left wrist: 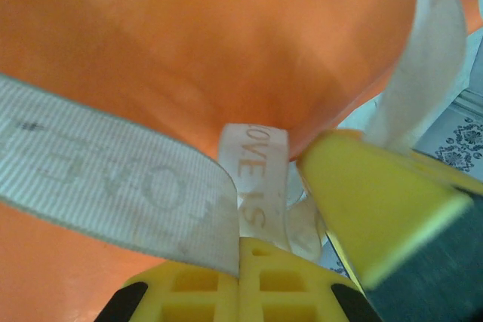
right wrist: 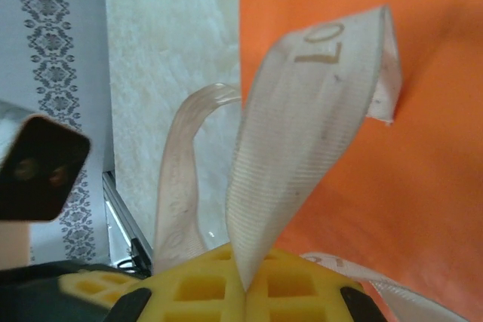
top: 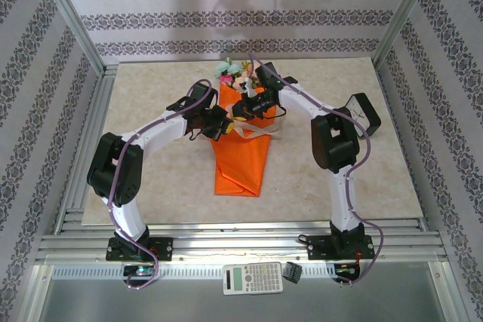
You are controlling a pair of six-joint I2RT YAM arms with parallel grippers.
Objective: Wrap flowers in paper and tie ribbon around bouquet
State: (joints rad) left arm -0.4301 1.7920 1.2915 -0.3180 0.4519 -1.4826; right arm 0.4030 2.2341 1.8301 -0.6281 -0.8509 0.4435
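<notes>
Flowers (top: 230, 72) at far end of bouquet (top: 241, 164), ribbon (top: 260, 133) across its middle

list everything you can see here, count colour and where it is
flowers: one bunch, pink, peach and light blue, at the far end of the paper
paper: one sheet, orange, lying mid table
ribbon: one, beige with printed letters, looped over the paper, pinched by both hands
calculator: one, pale grey, on the near ledge between the arm bases
small black object: one, black, right beside the calculator, too small to identify
table: one, pale marbled beige, under everything
left hand: one, yellow fingers, shut on the ribbon
right hand: one, yellow fingers, shut on the ribbon
</notes>
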